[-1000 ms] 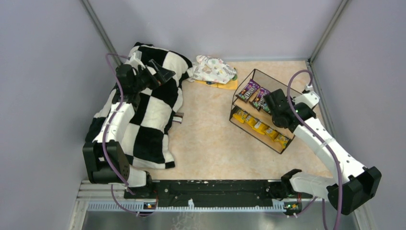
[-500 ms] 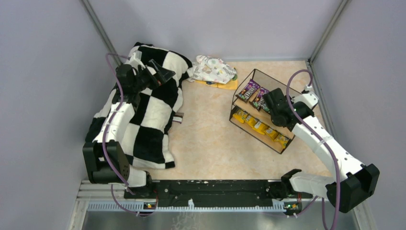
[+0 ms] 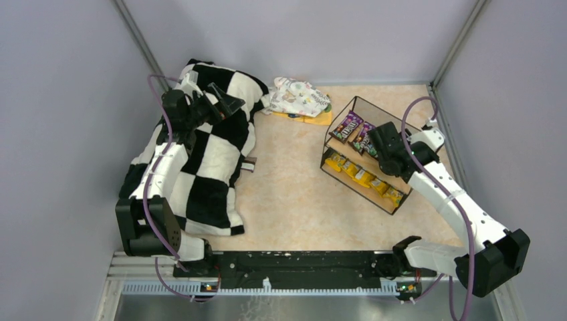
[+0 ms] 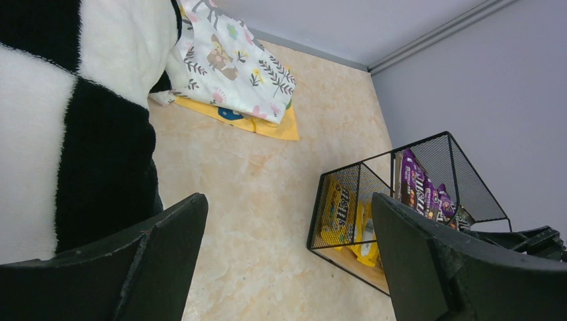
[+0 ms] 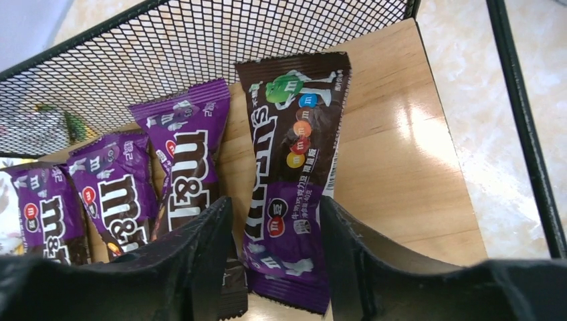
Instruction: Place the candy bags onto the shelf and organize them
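Nearly done, by the look: yellow candy bags (image 3: 364,177) line the lower board of the shelf (image 5: 401,174) and purple bags (image 5: 187,154) the upper, where the right end effector (image 5: 274,204) stands half-parted astride a brown packet (image 5: 294,134) lying flat. The left end effector (image 4: 287,200) gapes empty, well left of the shelf. A small dark thing (image 3: 250,164) there is too small to name.

Shelf (image 5: 401,174) at my 1 o'clock: purple candy bags (image 5: 187,160) flat in row, upper board; yellow candy bags (image 3: 364,177) below.
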Controlling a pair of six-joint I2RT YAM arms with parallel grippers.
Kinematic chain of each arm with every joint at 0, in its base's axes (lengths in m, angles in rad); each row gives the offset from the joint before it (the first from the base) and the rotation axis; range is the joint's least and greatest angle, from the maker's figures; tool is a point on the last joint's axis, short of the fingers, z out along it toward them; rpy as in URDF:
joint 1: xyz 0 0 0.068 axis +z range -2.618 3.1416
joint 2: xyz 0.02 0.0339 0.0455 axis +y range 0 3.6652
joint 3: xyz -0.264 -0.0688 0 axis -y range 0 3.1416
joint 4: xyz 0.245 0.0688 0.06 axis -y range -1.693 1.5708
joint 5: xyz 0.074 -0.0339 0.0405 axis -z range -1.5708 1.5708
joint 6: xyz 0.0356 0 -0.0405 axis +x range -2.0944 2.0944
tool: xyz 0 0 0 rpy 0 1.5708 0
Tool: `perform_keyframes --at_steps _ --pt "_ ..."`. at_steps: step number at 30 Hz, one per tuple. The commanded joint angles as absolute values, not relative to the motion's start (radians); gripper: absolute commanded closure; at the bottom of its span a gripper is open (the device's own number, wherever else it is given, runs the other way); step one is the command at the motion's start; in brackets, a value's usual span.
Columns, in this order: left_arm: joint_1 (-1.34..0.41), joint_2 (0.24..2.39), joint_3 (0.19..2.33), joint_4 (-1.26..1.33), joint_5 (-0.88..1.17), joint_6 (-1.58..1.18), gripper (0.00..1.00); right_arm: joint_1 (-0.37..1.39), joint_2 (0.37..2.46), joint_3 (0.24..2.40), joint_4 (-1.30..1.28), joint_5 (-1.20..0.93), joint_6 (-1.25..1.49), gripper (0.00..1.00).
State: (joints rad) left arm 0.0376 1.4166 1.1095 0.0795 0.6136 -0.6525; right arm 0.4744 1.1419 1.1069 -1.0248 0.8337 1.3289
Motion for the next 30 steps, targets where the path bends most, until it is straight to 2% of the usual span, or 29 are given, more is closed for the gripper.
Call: perform_keyframes --at_steps 1,5,8,12,14,17,19,25,30 --pt "0.035 1.429 1.132 0.114 0.635 -0.645 0.02 0.461 1.121 1.159 -1.041 0.852 1.266 0.47" --pt "0.035 1.427 1.132 0.112 0.634 -0.646 0.02 0.462 1.041 1.172 -0.974 0.852 1.047 0.41" --pt "0.035 1.425 1.134 0.113 0.638 -0.649 0.02 0.462 0.907 1.13 -0.77 0.767 0.698 0.26" --pt "0.035 1.422 1.132 0.114 0.635 -0.648 0.02 0.461 0.733 1.085 -0.533 0.469 0.352 0.04" --pt "0.035 1.425 1.132 0.112 0.63 -0.645 0.02 0.461 0.713 1.077 -0.437 0.267 0.268 0.01" --pt "0.034 1.428 1.132 0.109 0.626 -0.641 0.02 0.464 0.823 1.11 -0.387 -0.064 0.261 0.01" --pt "0.033 1.427 1.132 0.104 0.613 -0.629 0.02 0.507 0.921 1.131 -0.365 -0.199 0.298 0.01" --pt "0.034 1.422 1.146 0.063 0.568 -0.593 0.02 0.956 1.207 1.172 -0.266 0.022 0.108 0.01" --pt "0.037 1.399 1.148 0.048 0.537 -0.582 0.02 1.022 1.517 1.24 -0.22 -0.055 0.098 0.01"
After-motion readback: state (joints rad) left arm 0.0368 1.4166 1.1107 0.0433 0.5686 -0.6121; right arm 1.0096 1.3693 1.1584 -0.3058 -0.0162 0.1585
